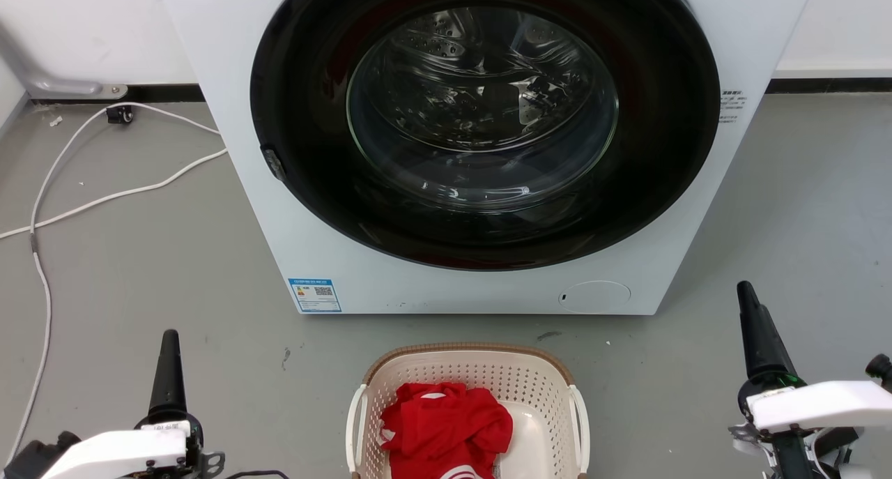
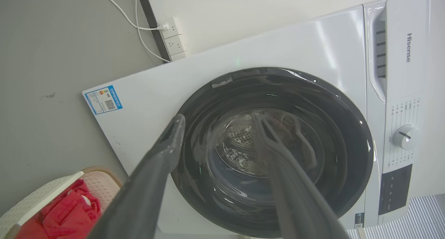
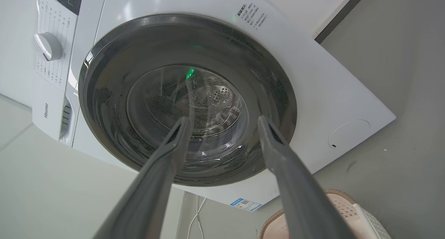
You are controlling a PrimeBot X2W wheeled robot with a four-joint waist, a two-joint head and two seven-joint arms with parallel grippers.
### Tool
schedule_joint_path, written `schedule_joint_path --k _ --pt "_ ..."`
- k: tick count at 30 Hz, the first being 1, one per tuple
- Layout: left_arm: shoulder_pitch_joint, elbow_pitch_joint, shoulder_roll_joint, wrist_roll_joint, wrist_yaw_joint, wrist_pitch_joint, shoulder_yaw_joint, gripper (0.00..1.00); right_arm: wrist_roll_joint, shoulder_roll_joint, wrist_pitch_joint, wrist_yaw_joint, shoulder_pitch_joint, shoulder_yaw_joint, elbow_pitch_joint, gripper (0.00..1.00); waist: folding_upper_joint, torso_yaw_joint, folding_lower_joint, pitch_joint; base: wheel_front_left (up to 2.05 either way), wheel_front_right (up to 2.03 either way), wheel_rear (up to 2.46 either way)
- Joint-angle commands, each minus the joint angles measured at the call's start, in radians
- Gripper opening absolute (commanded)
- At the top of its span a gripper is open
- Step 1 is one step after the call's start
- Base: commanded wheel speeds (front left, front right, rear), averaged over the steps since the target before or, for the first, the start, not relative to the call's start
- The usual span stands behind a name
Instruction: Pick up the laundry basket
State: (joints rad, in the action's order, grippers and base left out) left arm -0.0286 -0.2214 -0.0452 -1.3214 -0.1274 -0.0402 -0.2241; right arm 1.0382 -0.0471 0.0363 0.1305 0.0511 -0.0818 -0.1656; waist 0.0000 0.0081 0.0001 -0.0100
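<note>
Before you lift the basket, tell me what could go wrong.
The left gripper and right gripper sit open, wide of the basket; its handles are thin, so an uneven grasp could tilt it. The loose red garment might then spill. The washer stands close behind, so the rim could bump it.

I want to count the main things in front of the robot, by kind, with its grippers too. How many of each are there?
Washer: 1
Basket: 1
Red cloth heap: 1
Grippers: 2, left gripper and right gripper
Total: 5
</note>
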Motion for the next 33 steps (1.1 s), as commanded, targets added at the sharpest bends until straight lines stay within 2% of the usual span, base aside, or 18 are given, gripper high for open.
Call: schedule_joint_path --k 1,12,18,22,28,33 --pt "-0.014 0.037 -0.004 0.056 -0.002 -0.011 -0.006 1.00 -0.072 -0.003 0.013 0.000 0.016 0.009 0.040 1.00 0.0000 0.001 0.0000 -0.001 0.00 0.00 0.00" --pt "0.015 0.176 -0.005 0.364 -0.002 -0.048 0.041 1.00 -0.309 -0.004 0.051 0.000 0.004 0.036 0.115 1.00 0.0000 0.007 0.0000 -0.005 0.00 0.00 0.00" --pt "0.035 0.245 -0.005 0.548 0.029 -0.067 0.096 1.00 -0.420 -0.004 0.070 0.000 -0.004 0.053 0.133 1.00 0.0000 0.002 0.0000 -0.007 0.00 0.00 0.00" --pt "0.042 0.264 -0.005 0.632 0.045 -0.079 0.130 1.00 -0.488 -0.004 0.082 0.000 -0.010 0.063 0.142 1.00 0.0000 -0.002 0.0000 -0.009 0.00 0.00 0.00" --pt "0.055 0.285 -0.005 0.744 0.028 -0.096 0.172 1.00 -0.587 -0.004 0.100 0.000 -0.019 0.075 0.148 1.00 0.0000 -0.007 0.0000 -0.008 0.00 0.00 0.00" --pt "0.062 0.286 -0.008 0.832 0.036 -0.109 0.198 1.00 -0.660 -0.004 0.112 0.000 -0.024 0.081 0.148 1.00 0.0000 -0.009 0.0000 -0.007 0.00 0.00 0.00"
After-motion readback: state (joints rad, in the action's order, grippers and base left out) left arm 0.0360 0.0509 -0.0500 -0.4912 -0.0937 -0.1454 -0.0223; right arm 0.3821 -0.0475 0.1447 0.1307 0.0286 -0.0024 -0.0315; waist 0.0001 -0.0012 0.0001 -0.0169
